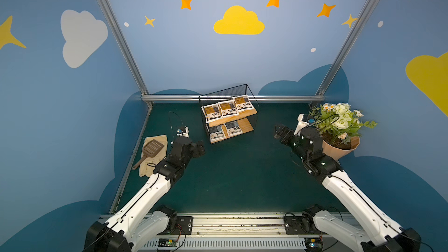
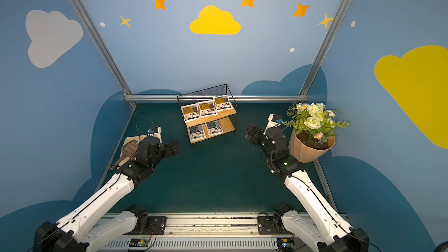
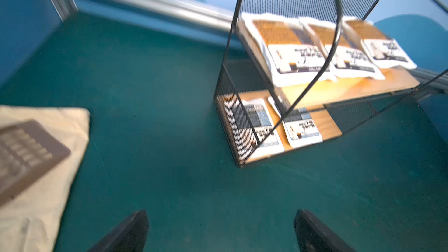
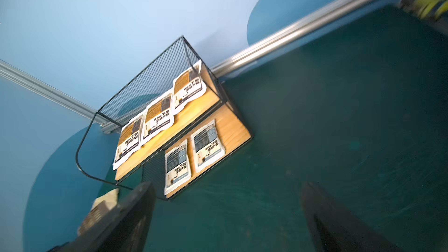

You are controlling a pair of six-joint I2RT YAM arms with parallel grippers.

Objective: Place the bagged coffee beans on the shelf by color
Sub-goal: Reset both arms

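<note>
Bagged coffee beans (image 1: pixel 228 108): none in either gripper, none loose on the desk (image 1: pixel 242 178).

Left gripper (image 3: pixel 221 233): jaws wide apart, only bare green surface between them, low over the desk, short of the shelf (image 1: pixel 246 125) and facing it. Right gripper (image 4: pixel 225 187): likewise spread fully, empty, off the shelf's other side and angled toward it. Probably parked so for want of anything left to carry: open, clear of the wire frame (image 1: pixel 252 98), no chance of snagging it or nudging a bag.

Further out, on the shelf: three orange-panel bags (image 1: pixel 212 112) in a row on the upper board (image 1: pixel 234 117), touching or slightly overlapping, tops close against the mesh back (image 1: pixel 225 93). Two grey-blue-panel bags (image 1: pixel 216 132) side by side, flat on the lower board (image 1: pixel 246 124), bare wood at the end nearer the right arm. One colour per tier, hence the split; reads as a finished sort.

Orange bag at the row's end toward the left arm: corner hanging a little past the board, so perhaps liable to slip if bumped.

Outermost, no part of the job: cream glove (image 1: pixel 145 168) with a brown slotted scoop (image 1: pixel 152 147) lying on it, beside the left arm; tan flowerpot (image 1: pixel 339 150) with white flowers just behind the right arm.
</note>
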